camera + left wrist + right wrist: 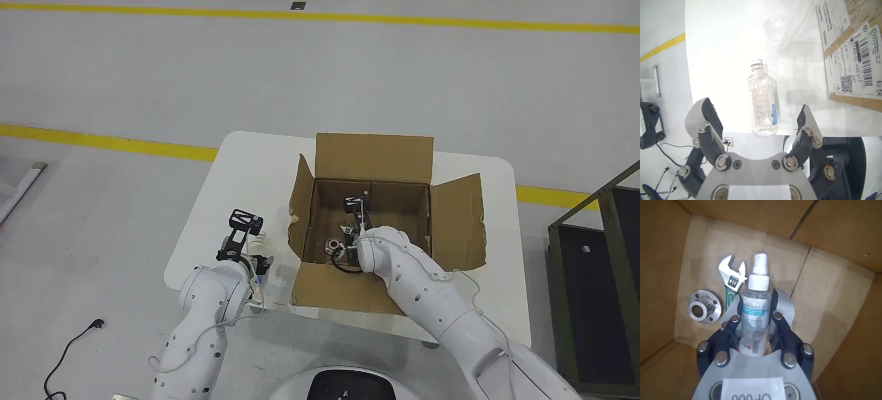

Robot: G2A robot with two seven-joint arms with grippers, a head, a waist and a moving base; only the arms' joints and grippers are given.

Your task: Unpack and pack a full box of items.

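One open cardboard box (373,158) is occupying mid-table, leaving bare tabletop (230,190) at frame left, where the left gripper (758,114) is hanging wide open by one water bottle (762,98) at the edge. Inside, the right gripper (757,298) is clamping one spray bottle (755,313) beside one wrench (732,275) and one flange (703,308).

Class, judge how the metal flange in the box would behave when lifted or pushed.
The metal flange looks solid steel, probably heavy for its size. Its polished surface may slip. Lying flat, it should slide, not roll.
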